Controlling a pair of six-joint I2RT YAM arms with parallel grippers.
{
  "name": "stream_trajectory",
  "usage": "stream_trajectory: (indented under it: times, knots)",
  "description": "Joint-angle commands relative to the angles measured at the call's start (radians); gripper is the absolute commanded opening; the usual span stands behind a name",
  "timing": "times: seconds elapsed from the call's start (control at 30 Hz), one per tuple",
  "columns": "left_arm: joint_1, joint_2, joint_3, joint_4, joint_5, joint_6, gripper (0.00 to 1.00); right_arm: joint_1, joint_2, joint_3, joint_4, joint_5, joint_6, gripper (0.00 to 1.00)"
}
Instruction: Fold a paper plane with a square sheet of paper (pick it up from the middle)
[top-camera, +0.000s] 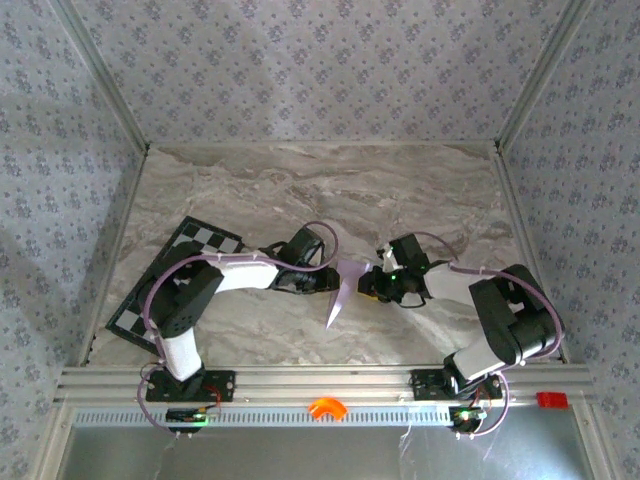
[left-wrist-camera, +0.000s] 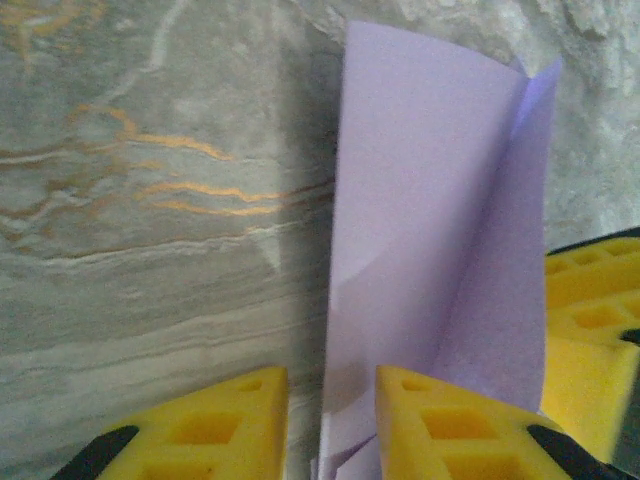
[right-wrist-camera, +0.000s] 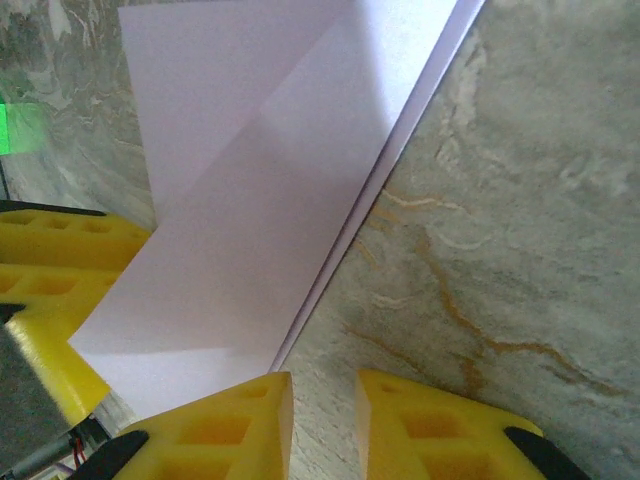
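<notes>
A slim lilac paper plane (top-camera: 341, 293) is at the middle of the marble table (top-camera: 300, 190), its nose pointing near and slightly left. The left gripper (left-wrist-camera: 331, 385) is closing on its folded layers. The right gripper (right-wrist-camera: 325, 388), just right of the plane, stands slightly parted, grasping nothing.
</notes>
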Motion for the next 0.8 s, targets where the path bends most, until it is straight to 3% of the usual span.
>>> stream_trajectory:
  times: [0.0,0.27,0.47,0.77]
  knots:
    - [-0.001,0.02,0.016,0.042,0.07,0.03,0.28,0.022,0.045,0.017,0.016,0.019,0.014,0.24]
    - [0.0,0.008,0.01,0.055,0.096,0.045,0.2,0.023,0.061,0.016,0.023,0.017,0.017,0.22]
    - [-0.002,-0.043,-0.018,0.066,0.064,0.048,0.07,0.014,0.019,0.012,0.018,0.001,0.031,0.23]
    - [-0.053,-0.211,-0.03,-0.126,-0.303,0.051,0.02,0.036,-0.166,0.034,-0.023,0.017,0.095,0.45]
